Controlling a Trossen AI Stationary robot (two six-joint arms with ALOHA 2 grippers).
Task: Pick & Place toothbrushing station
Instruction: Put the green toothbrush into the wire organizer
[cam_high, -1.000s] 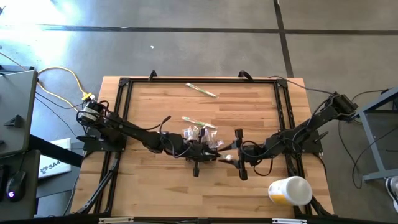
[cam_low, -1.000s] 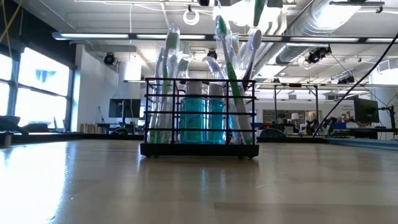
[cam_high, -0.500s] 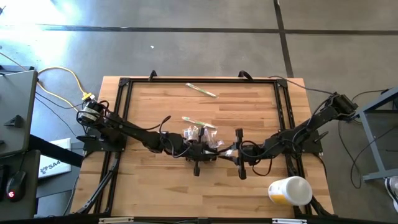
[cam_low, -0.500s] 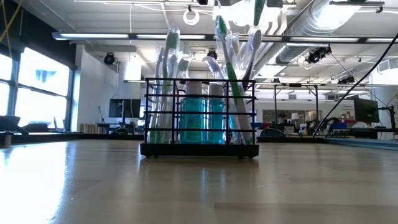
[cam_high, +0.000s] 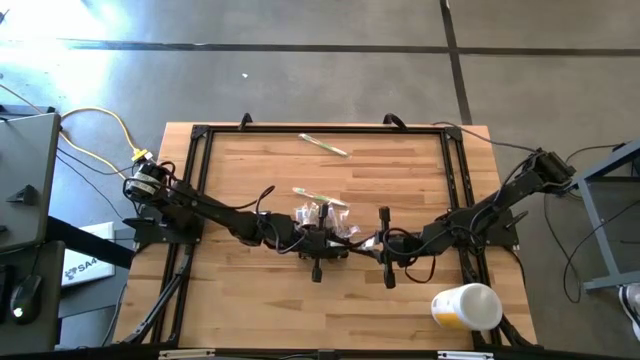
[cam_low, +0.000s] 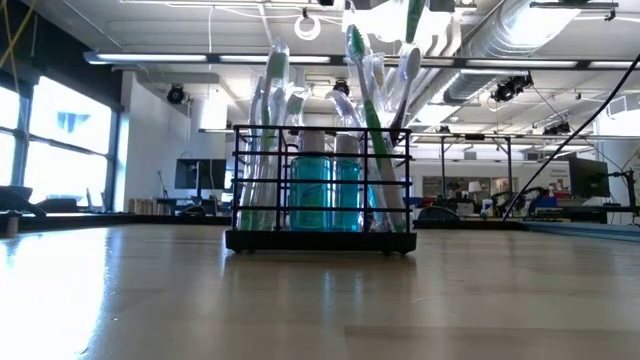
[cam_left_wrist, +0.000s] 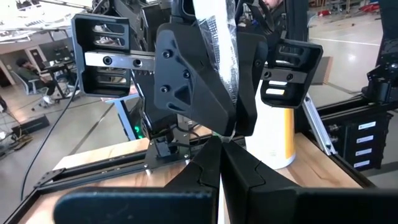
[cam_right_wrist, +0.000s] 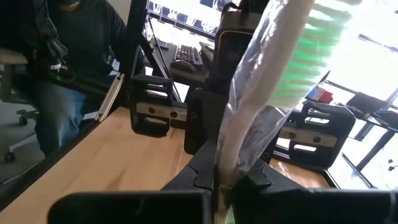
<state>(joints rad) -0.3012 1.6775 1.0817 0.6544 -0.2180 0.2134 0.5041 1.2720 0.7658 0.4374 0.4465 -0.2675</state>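
At frame centre, right jaws: the right gripper (cam_right_wrist: 221, 180) is pinching a clear-wrapped toothbrush with green bristles (cam_right_wrist: 292, 68), its dark fingers (cam_right_wrist: 261, 177) closing tight on the wrapper's lower end; in the high view this gripper (cam_high: 368, 245) is sitting just right of the middle of the frame.
Left jaws: the left gripper (cam_left_wrist: 219, 163) is pressing together on the same shiny plastic-wrapped brush; from above it (cam_high: 318, 243) is lying just left of the right one, the two nearly meeting.
Task's thing: the toothbrushing station (cam_low: 322, 190), a small black rectangular wire caddy, is standing upright on the light wooden tabletop (cam_high: 400, 180) at the middle of the low view, holding wrapped toothbrushes and two teal bottles (cam_low: 328, 190); from above it (cam_high: 322, 216) is showing just above the grippers.
Farther out: a loose wrapped toothbrush (cam_high: 324, 145) is lying well apart at the upper middle of the table; a white-and-yellow tub (cam_high: 466, 306) is standing upright at the lower right.
Step in hand: judging from the grips, the left arm is handing a brush to the right in mid-air, the right just securing it.
Next move: seemingly a steady straight lift, keeping the thin wrapper from slipping and the wire walls from snagging or tipping.
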